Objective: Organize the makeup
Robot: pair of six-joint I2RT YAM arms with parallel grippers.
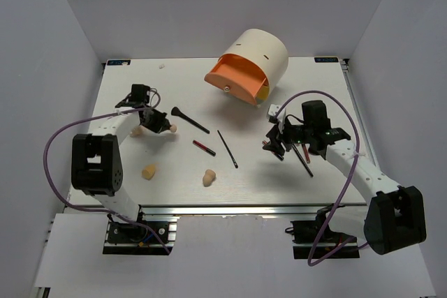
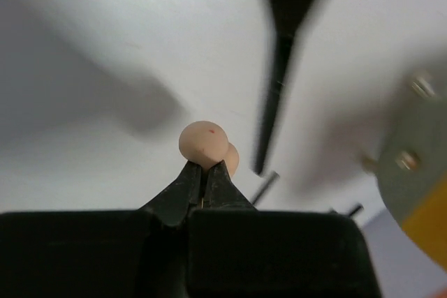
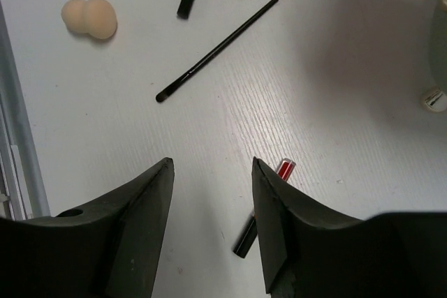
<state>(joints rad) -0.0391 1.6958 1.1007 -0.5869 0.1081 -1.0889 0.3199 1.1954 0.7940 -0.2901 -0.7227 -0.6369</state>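
Note:
My left gripper [image 1: 165, 128] is shut on a beige sponge [image 2: 202, 143] and holds it just above the table; the jaws pinch its near end in the left wrist view [image 2: 204, 167]. A black brush with a flared head [image 1: 188, 119] lies just beyond it and also shows in the left wrist view [image 2: 279, 75]. Another sponge [image 1: 137, 130] lies left of that gripper. Two more sponges [image 1: 149, 171] [image 1: 209, 178] lie near the front. My right gripper [image 3: 211, 165] is open and empty. A red-and-black stick [image 3: 246, 239] lies partly under its right finger [image 3: 269, 207]. A slim black stick [image 3: 216, 49] lies ahead.
The cream cylindrical case with an orange front [image 1: 248, 68] stands at the back centre. A second red-and-black stick [image 1: 204, 147] lies mid-table. A thin black brush [image 1: 302, 155] lies under the right arm. The table's front rail [image 1: 251, 207] runs along the near edge.

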